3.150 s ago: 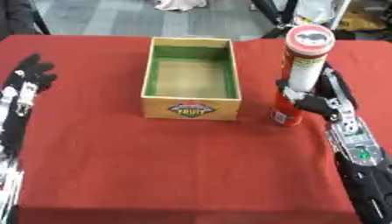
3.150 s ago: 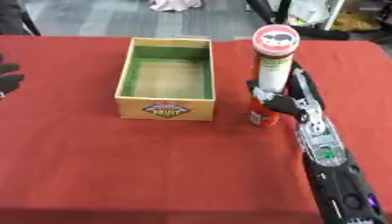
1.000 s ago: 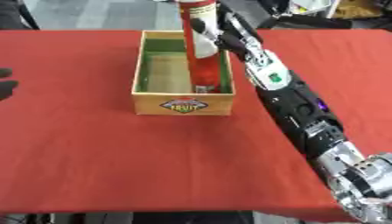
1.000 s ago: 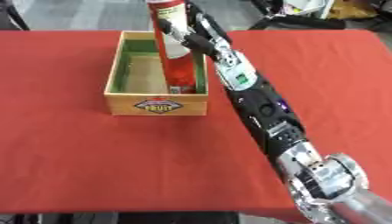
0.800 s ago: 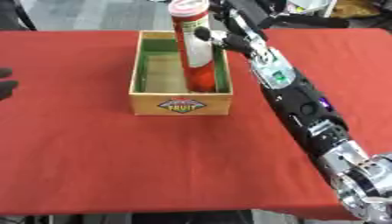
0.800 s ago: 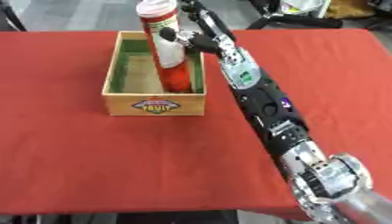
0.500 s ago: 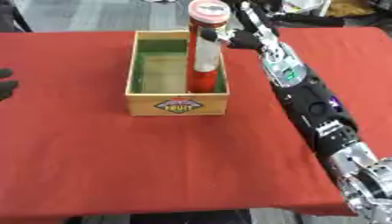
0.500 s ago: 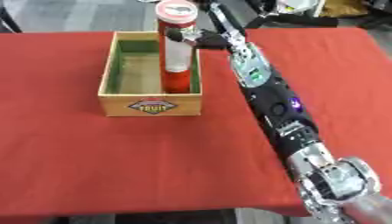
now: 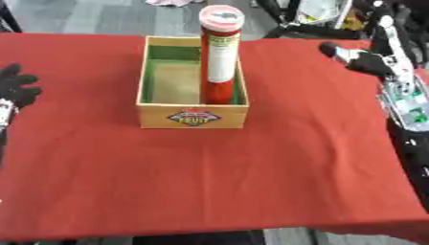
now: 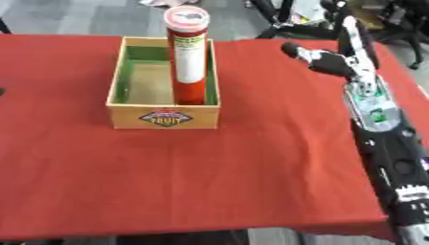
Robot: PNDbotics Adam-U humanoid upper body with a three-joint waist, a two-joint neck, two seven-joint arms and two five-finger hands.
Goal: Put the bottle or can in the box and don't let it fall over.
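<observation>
A tall red can (image 9: 218, 53) with a white label and red lid stands upright inside the wooden box (image 9: 193, 116), in its near right corner against the right wall. The box has a green inside and a fruit label on its front. My right hand (image 10: 331, 56) is off to the right of the box, above the red cloth, apart from the can, with its fingers straight and holding nothing. My left hand (image 9: 16, 89) shows at the left edge, resting with relaxed fingers, far from the box.
A red cloth (image 9: 209, 177) covers the table, with bare room in front of the box and on both sides. Chair legs and other gear (image 9: 314, 14) stand on the grey floor past the far edge.
My right hand has let go of the can and drawn back to the right. The can stays upright in the box.
</observation>
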